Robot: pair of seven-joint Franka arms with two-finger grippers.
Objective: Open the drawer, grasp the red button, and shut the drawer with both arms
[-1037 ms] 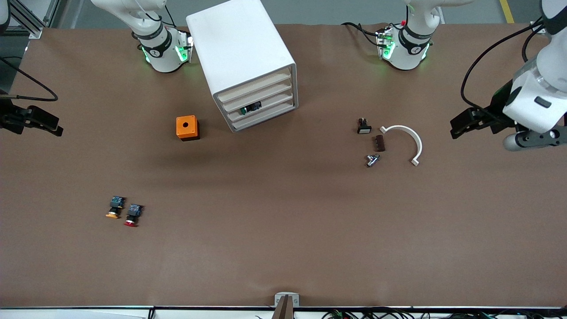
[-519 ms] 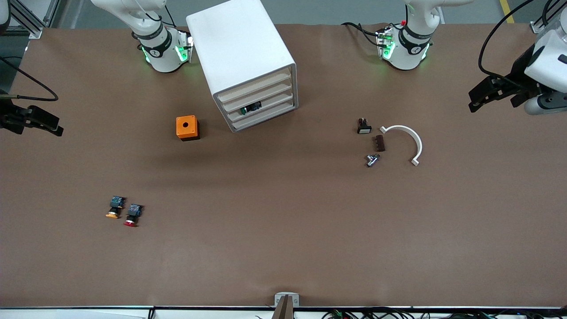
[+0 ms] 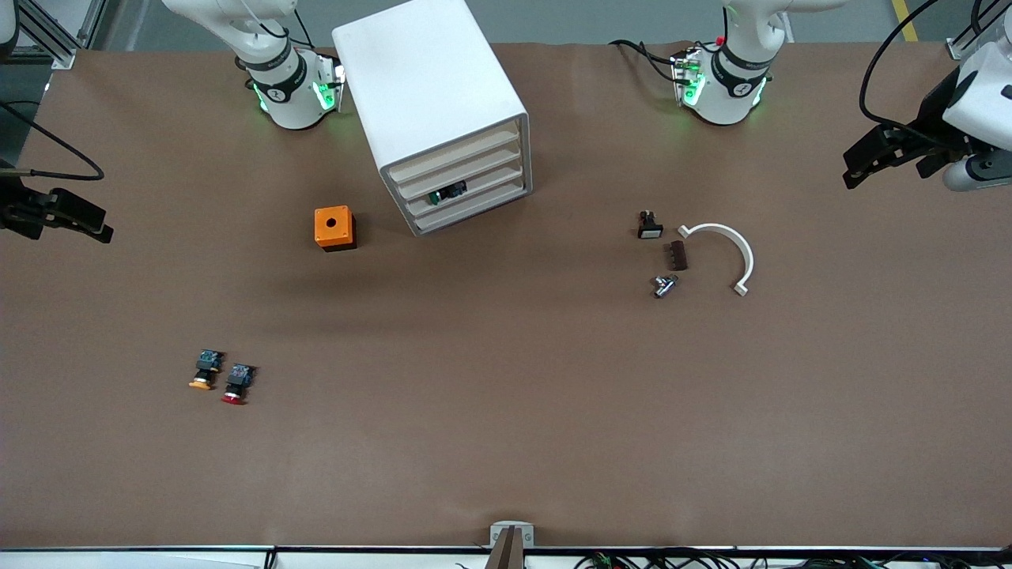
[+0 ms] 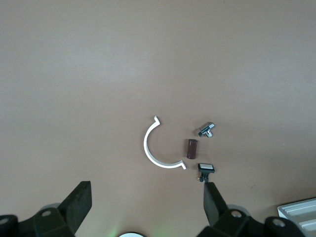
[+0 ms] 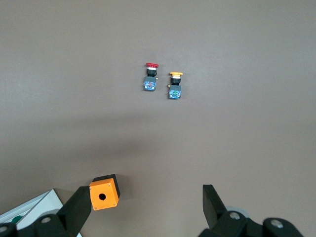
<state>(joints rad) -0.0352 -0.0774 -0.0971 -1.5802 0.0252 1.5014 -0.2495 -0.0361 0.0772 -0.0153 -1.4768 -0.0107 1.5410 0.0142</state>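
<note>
The white cabinet (image 3: 431, 95) stands between the arm bases, its four stacked drawers (image 3: 466, 175) all pushed in. A green-capped button (image 3: 447, 192) shows in the gap at the third one. The red-capped button (image 3: 235, 385) lies on the table nearer the front camera, beside an orange-yellow-capped one (image 3: 205, 370). Both show in the right wrist view, the red (image 5: 150, 76) and the yellow (image 5: 175, 86). My right gripper (image 3: 95, 225) hangs open and empty over the right arm's end of the table (image 5: 145, 205). My left gripper (image 3: 858, 166) is open and empty, high over the left arm's end (image 4: 146, 202).
A small orange box with a round hole (image 3: 334, 227) sits beside the cabinet. A white half ring (image 3: 731, 249), a brown block (image 3: 677, 255), a metal fitting (image 3: 664, 285) and a small black switch (image 3: 649, 225) lie toward the left arm's end.
My left gripper has swung away from the half ring toward the table's end and toward the bases. The right arm and all objects have stayed still.
</note>
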